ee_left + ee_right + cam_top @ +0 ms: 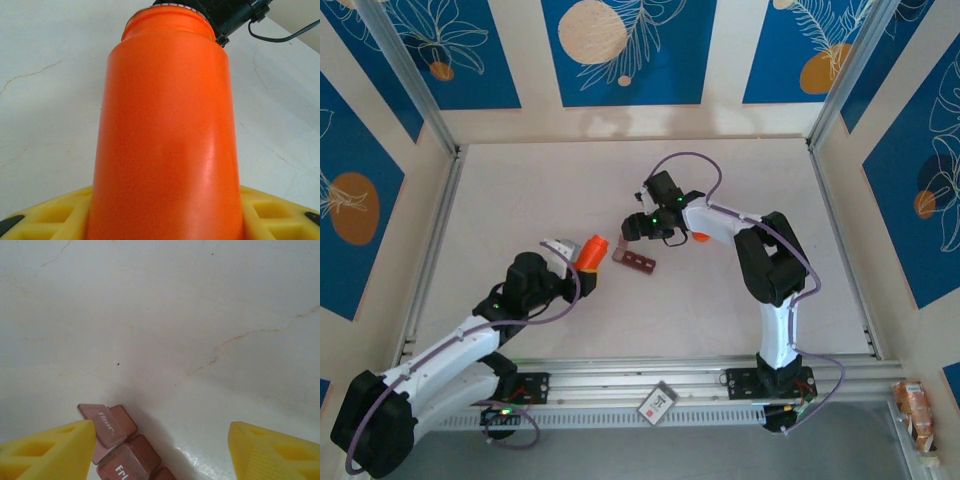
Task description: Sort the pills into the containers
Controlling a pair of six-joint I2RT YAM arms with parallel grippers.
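My left gripper (580, 262) is shut on a bright orange bottle (591, 250), which points toward the middle of the table. In the left wrist view the bottle (165, 140) rises between the yellow fingers (45, 215), its mouth at the top. The containers (636, 262), a reddish-brown strip, lie flat just right of the bottle. My right gripper (632, 228) hovers just behind them. In the right wrist view the gripper (160, 452) is open, and the containers (127, 460) lie by its left finger with one lettered lid raised. The pills are out of view.
A small orange round object (701, 238) lies beside the right forearm. Patterned walls enclose the white table (550, 190) on three sides. A metal rail (650, 375) with the arm bases runs along the near edge.
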